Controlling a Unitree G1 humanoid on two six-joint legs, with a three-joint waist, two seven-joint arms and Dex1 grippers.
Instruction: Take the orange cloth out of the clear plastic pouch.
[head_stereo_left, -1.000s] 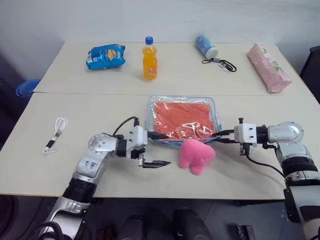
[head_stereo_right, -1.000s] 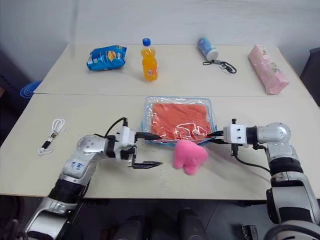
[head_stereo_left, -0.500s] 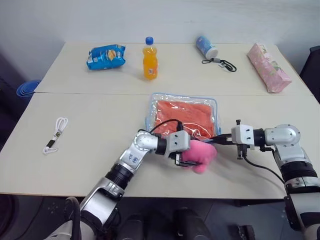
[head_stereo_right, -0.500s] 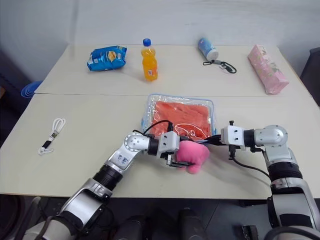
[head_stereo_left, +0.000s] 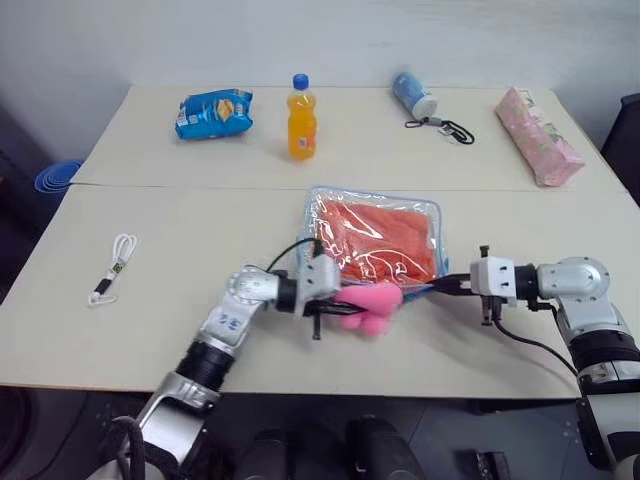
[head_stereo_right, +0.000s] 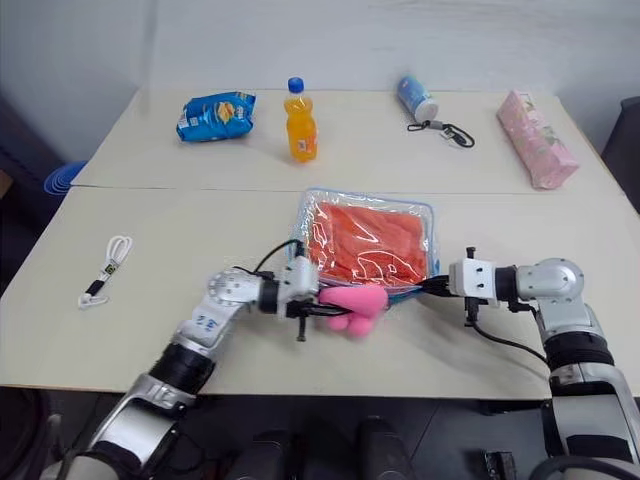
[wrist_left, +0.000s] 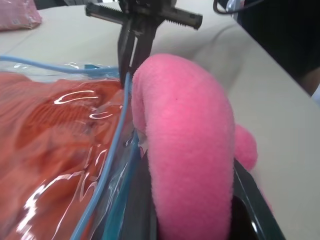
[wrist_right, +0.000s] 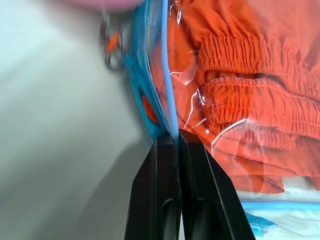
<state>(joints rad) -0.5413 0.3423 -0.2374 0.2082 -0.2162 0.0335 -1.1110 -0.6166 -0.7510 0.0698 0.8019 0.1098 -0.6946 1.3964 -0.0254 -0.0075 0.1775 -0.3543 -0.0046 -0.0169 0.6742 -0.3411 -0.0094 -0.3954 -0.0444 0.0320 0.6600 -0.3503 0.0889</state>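
The clear plastic pouch lies flat mid-table with the orange cloth inside it. My right gripper is shut on the pouch's blue edge at its near right corner, and the right wrist view shows its fingers pinching that edge beside the folded orange cloth. My left gripper is at the pouch's near edge, shut on the fuzzy pink plush toy. In the left wrist view the plush bulges between that gripper's fingers, pressed against the pouch.
Along the far side of the table are a blue snack bag, an orange drink bottle, a small lying bottle with a black strap, and a pink packet. A white cord lies at the left.
My left gripper, open near the pouch's left corner a second ago, reached right to the plush toy, closed on it and drew it leftward. My right gripper closed on the pouch's edge.
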